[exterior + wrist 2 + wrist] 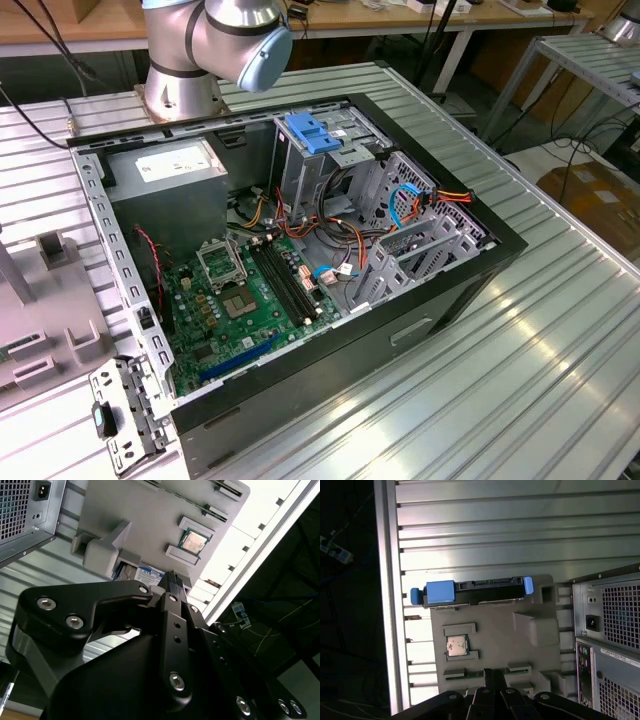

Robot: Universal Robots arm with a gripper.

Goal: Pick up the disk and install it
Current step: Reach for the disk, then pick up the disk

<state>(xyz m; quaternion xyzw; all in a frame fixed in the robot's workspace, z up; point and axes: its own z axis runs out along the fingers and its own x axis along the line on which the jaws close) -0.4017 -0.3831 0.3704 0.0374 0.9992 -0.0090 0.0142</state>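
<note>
The disk [475, 591] stands on its edge in a slot of a grey holder [495, 625]. Blue carrier rails frame it, with a blue tab at one end. In the second wrist view a piece of the disk's [150, 574] white label with a blue band shows just behind the fingers. My gripper [493, 672] hovers over the grey holder, apart from the disk, its black fingers pressed together with nothing between them. In the second wrist view the gripper [172, 578] points toward the disk's slot.
The open computer case [440, 290] lies on the ribbed metal table [520, 400], with a blue bracket [305, 135] and a grey power supply box [165, 170] inside. The case's rear [610, 630] stands close beside the holder. A processor chip [456, 645] sits in the holder.
</note>
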